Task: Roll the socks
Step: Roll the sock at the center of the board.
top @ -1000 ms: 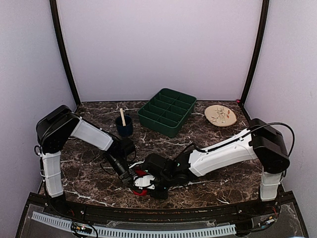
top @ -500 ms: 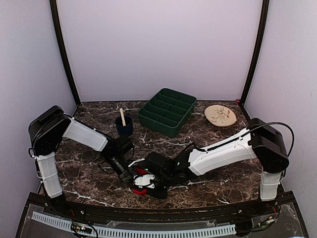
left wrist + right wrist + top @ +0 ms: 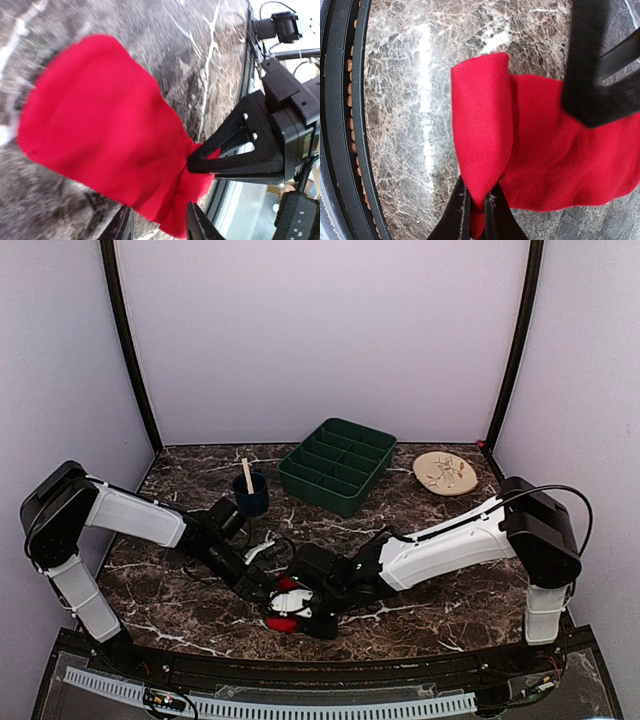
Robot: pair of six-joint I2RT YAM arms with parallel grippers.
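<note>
A bright red sock (image 3: 100, 145) lies crumpled on the marble table near the front edge, small in the top view (image 3: 283, 623). My right gripper (image 3: 477, 207) is shut on a folded edge of the red sock (image 3: 545, 150), pinching it between both fingertips. My left gripper (image 3: 160, 225) stands open, and the sock's loose end lies between its spread fingers without being squeezed. From above, the left gripper (image 3: 268, 588) and right gripper (image 3: 297, 608) meet over the sock. One left finger (image 3: 590, 75) crosses the top right of the right wrist view.
A green compartment tray (image 3: 338, 465) stands at the back centre. A dark blue cup (image 3: 250, 494) with a wooden stick sits to its left, and a round wooden plate (image 3: 446, 472) at the back right. The table's black front rail (image 3: 340, 125) runs close beside the sock.
The left gripper has opened and let go of the red sock, and the left arm has swung further left. The right gripper stays shut on the sock.
</note>
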